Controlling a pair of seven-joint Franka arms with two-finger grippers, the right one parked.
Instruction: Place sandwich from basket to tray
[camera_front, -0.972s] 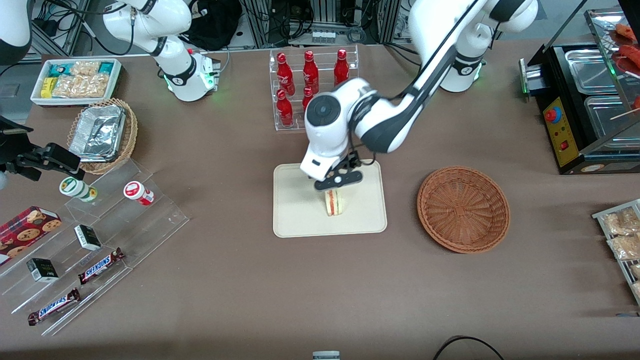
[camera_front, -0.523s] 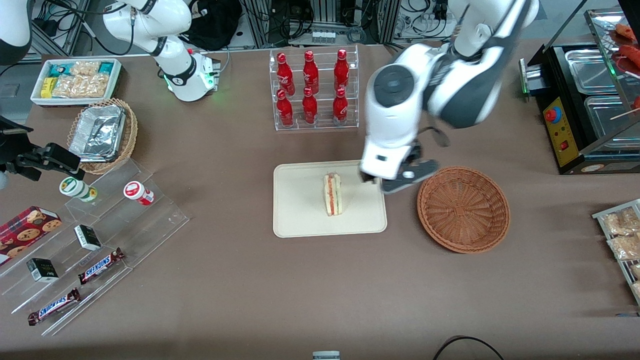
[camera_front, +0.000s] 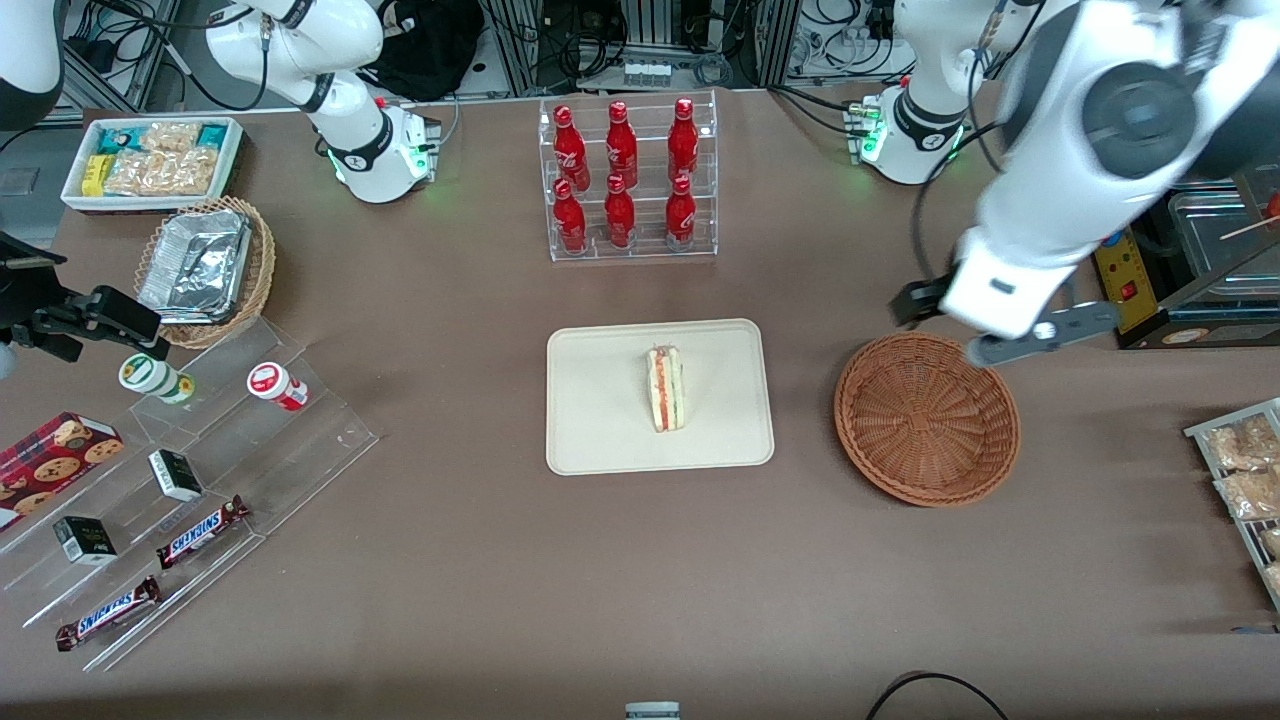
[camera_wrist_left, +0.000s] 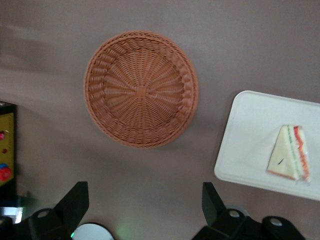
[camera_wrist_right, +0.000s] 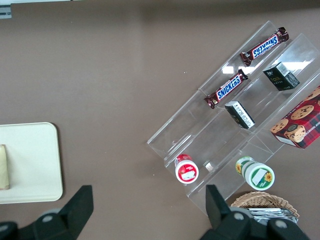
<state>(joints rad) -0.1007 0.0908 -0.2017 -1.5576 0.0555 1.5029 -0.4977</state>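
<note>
a: sandwich (camera_front: 666, 388) — where is it?

b: lying on the tray (camera_front: 600, 440), near its middle, nothing touching it. the basket (camera_front: 927, 417) holds nothing that i can see, in the front view or the left wrist view.

a: and the jaws?

b: the gripper (camera_front: 1005, 326) hangs high above the bench (camera_front: 480, 560), over the basket's rim on the side farther from the front camera. the jaws are released, spread wide with nothing between them; the left wrist view shows both fingers (camera_wrist_left: 74, 202) apart, with the basket below them and the tray and sandwich off to one side, well clear.

a: so which step is this?

b: i'd judge the placing done and this the retreat. the sandwich is well apart from the jaws, sitting inside the tray's rim.

a: anything the next move calls for?

b: little, i think. carry the arm up and off toward its own end of the bench, clear of the basket. no regrasp seems needed.
</note>
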